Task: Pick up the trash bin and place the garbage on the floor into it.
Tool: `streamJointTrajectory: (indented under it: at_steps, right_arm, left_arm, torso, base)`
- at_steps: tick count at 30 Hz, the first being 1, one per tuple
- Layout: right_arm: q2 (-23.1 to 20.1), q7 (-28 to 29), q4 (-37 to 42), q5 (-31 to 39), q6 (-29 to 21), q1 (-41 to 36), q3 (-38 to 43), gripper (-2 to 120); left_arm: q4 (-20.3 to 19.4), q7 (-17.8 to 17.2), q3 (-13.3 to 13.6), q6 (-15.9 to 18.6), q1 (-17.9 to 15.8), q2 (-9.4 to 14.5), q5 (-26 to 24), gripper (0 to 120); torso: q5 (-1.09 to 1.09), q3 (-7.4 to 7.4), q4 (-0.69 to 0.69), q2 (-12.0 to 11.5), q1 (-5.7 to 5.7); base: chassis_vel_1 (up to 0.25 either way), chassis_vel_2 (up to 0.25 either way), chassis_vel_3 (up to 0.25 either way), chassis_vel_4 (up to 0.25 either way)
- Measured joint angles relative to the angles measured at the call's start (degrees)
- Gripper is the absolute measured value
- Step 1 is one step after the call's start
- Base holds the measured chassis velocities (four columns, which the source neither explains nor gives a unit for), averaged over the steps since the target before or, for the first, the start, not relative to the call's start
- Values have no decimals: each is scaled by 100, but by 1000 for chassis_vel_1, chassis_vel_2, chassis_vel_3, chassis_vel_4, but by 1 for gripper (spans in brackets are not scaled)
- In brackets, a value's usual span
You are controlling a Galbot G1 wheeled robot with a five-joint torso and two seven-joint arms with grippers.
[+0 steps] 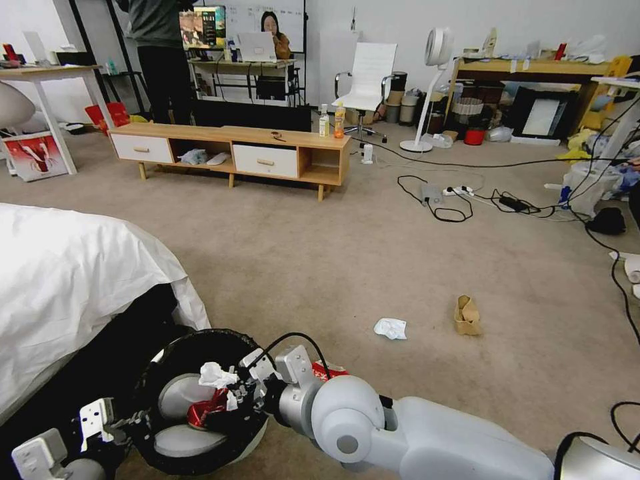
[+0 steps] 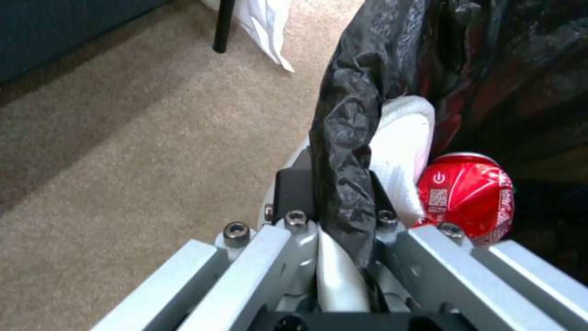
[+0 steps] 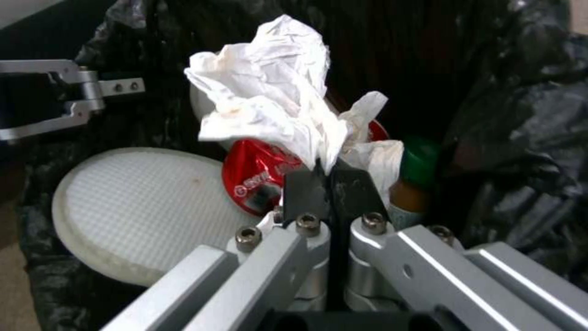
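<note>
Trash bin (image 1: 200,400): near the bed, rim pinched in the closed left pincer (image 2: 334,216). Contents: crushed can (image 3: 257,172), green-capped bottle (image 3: 416,174). Right pincer (image 3: 328,184): closed on a tissue (image 3: 269,101) over the bin. Outstanding on floor (image 1: 333,267): second tissue (image 1: 391,328), brown box (image 1: 467,315).

Power symbol, QR code on crushed can (image 2: 468,197)

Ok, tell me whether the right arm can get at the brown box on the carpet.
Probably not yet: the right tool is shut on a tissue over the bin; the brown box lies unobstructed.
</note>
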Motion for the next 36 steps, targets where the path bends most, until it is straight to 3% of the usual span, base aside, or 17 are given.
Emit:
streamJointTrajectory:
  at_steps: [6,11,16,18,22,29,36]
  right_arm:
    - [-6,-1,-38,-43,3,0,0,5]
    - [-11,-12,-59,-82,10,-6,-12,29]
    - [-32,-17,-53,-82,11,13,-10,43]
    - [-53,-18,-26,-77,11,28,3,55]
    - [-65,-20,-7,-73,11,29,16,65]
    - [-103,0,151,-52,12,34,179,93]
    - [-139,42,323,-15,14,65,309,100]
  left_arm:
    - [26,2,0,0,-14,6,1,3]
    - [60,9,-5,0,-33,19,1,3]
    - [62,10,-6,1,-36,22,0,3]
    - [62,10,-5,1,-41,24,-1,3]
    - [71,10,-4,1,-45,25,-2,3]
    - [99,10,3,2,-48,7,5,3]
    - [94,11,5,2,-33,-9,16,3]
  torso:
    - [0,0,0,0,0]
    - [0,0,0,0,0]
    - [0,0,0,0,0]
    - [0,0,0,0,0]
    - [0,0,0,0,0]
    - [0,0,0,0,0]
    - [0,0,1,0,0]
  base:
    - [0,0,0,0]
    - [0,0,0,0]
    - [0,0,0,0]
    - [0,0,0,0]
    - [0,0,0,0]
    - [0,0,0,0]
    - [0,0,0,0]
